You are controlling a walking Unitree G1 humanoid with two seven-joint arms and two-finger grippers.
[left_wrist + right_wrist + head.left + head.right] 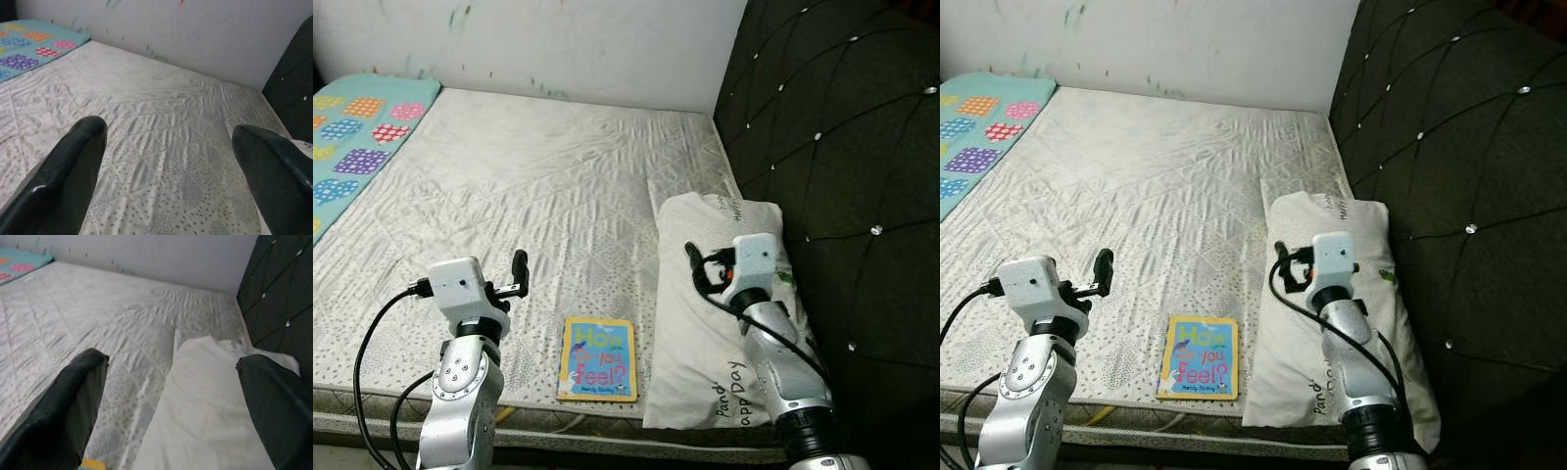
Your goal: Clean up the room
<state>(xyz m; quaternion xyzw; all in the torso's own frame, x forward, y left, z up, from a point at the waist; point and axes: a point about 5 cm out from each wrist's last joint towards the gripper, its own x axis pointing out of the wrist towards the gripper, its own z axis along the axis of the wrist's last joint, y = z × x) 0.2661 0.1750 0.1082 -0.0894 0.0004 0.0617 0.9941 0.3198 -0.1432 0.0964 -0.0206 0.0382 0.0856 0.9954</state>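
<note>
Scuffed white wall, dark tufted headboard, pale quilted mattress

Bare mattress lies open ahead; pillow and padded headboard block the right.

A mattress is spread across the view, bounded behind by a wall and on the right by a headboard. A pillow is laid lengthwise along the mattress's right side — just beside the headboard. A book is placed flat near the front edge, left of the pillow. At the far left, a blanket is spread — well apart from the book.
</note>
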